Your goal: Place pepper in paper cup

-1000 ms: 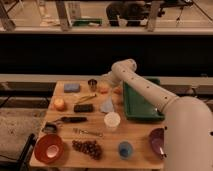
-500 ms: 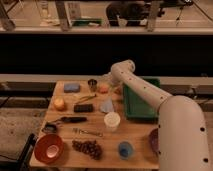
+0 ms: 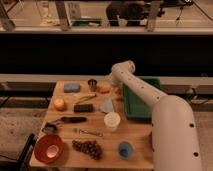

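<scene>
Shifted since the earlier frame: the arm's thick near segment lies further left, crossing the green tray (image 3: 132,107). The gripper (image 3: 112,85) hangs at the far side of the table (image 3: 135,132), just beside the pepper (image 3: 104,88), which lies flat near the metal cup (image 3: 92,84). Whether the gripper is open, closed or holding anything cannot be told. The paper cup (image 3: 112,121) stands upright nearer the front, mouth up to receive the pepper. Judged step: approach for grasp.
</scene>
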`<state>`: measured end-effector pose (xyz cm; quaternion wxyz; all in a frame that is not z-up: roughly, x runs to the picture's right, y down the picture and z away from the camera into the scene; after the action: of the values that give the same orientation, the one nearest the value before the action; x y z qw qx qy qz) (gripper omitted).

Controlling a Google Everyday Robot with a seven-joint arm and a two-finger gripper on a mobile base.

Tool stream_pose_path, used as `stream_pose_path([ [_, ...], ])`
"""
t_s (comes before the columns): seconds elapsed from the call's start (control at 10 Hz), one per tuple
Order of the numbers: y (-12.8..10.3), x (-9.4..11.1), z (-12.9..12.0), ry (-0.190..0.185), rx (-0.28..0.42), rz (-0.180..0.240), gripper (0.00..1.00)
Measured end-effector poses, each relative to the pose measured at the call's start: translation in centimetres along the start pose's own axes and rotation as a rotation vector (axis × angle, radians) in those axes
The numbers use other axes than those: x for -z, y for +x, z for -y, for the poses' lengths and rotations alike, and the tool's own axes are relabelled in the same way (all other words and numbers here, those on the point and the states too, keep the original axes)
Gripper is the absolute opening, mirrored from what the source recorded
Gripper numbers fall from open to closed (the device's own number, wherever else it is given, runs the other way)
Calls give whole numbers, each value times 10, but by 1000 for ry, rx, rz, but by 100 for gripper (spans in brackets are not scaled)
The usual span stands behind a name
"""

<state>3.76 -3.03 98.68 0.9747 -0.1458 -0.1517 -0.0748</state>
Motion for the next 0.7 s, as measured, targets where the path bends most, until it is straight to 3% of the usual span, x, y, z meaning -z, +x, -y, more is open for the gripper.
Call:
stream_pose_path([
  [0.3, -5, -4, 11, -1, -11, 14, 80],
  [0.7, -13, -11, 10, -25, -77, 81, 80],
])
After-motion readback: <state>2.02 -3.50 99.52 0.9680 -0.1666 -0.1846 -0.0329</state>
